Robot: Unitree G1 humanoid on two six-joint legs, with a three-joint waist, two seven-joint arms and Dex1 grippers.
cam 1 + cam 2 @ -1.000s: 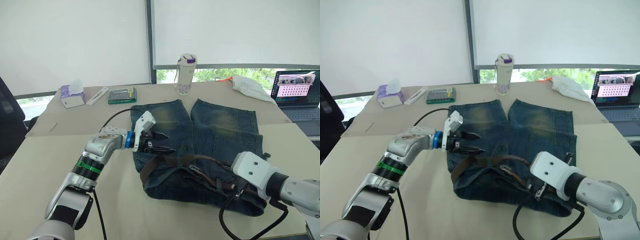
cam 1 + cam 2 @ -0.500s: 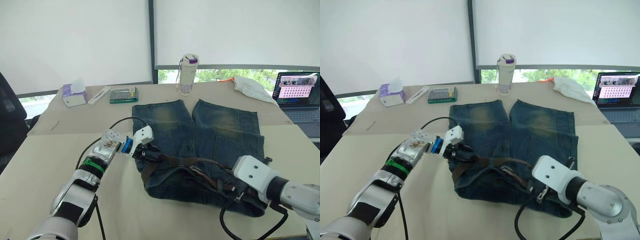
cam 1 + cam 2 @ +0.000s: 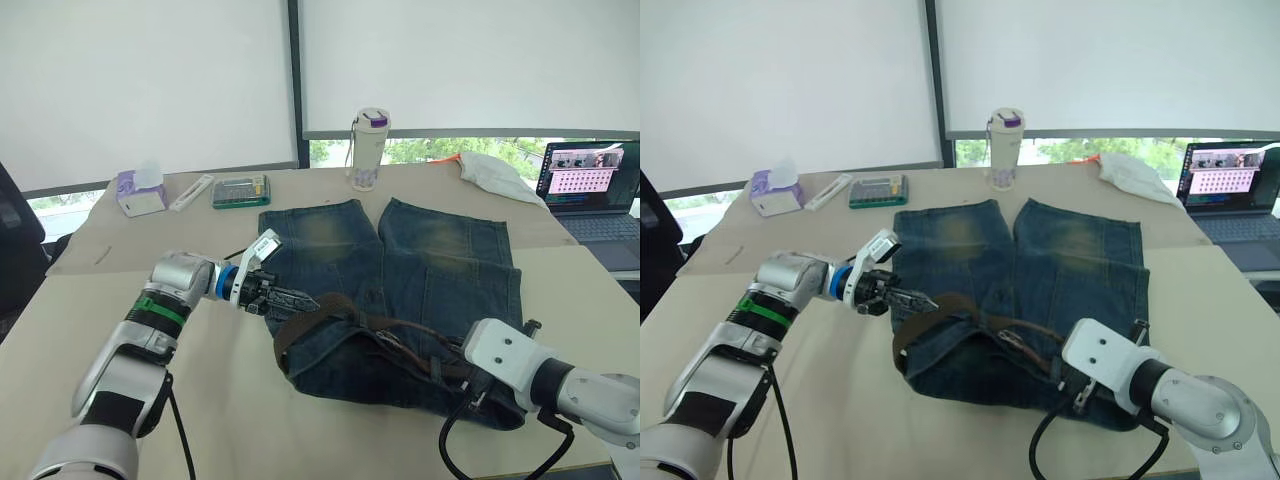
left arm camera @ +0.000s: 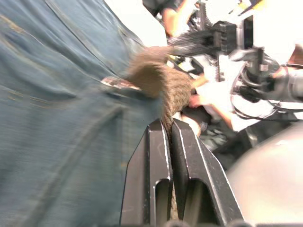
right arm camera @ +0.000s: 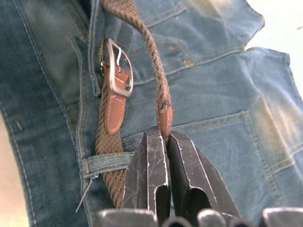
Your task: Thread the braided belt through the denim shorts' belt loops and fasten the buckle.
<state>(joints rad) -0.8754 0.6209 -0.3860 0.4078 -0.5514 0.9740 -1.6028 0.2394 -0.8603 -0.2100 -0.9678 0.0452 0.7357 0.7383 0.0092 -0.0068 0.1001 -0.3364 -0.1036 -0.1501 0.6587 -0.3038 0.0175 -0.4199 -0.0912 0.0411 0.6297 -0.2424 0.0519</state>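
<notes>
A wide beige table (image 3: 300,420) stands before windows with white roller blinds (image 3: 150,80) drawn most of the way down. Along its far edge sit a tissue pack (image 3: 139,191), a green calculator (image 3: 241,190), a white bottle with a purple lid (image 3: 367,150) and a white cloth (image 3: 498,175); an open laptop (image 3: 590,195) is at the far right.

The denim shorts (image 3: 420,290) lie flat at the table's middle, legs pointing far, waistband near. The braided belt (image 3: 330,312) runs along the waistband and bulges up in a loop at the shorts' left edge. In the right wrist view the buckle (image 5: 118,71) lies on the denim, and the belt passes under one of the belt loops (image 5: 102,164) just beside it.

The left end effector (image 3: 300,299) is closed tight on the belt's left loop, fingers level and pointing right; its arm reaches in from the near left, elbow bent. The right end effector (image 5: 163,137) pinches the belt's leather tip between closed fingers over the right side of the waistband, its arm coming in low from the near right.
</notes>
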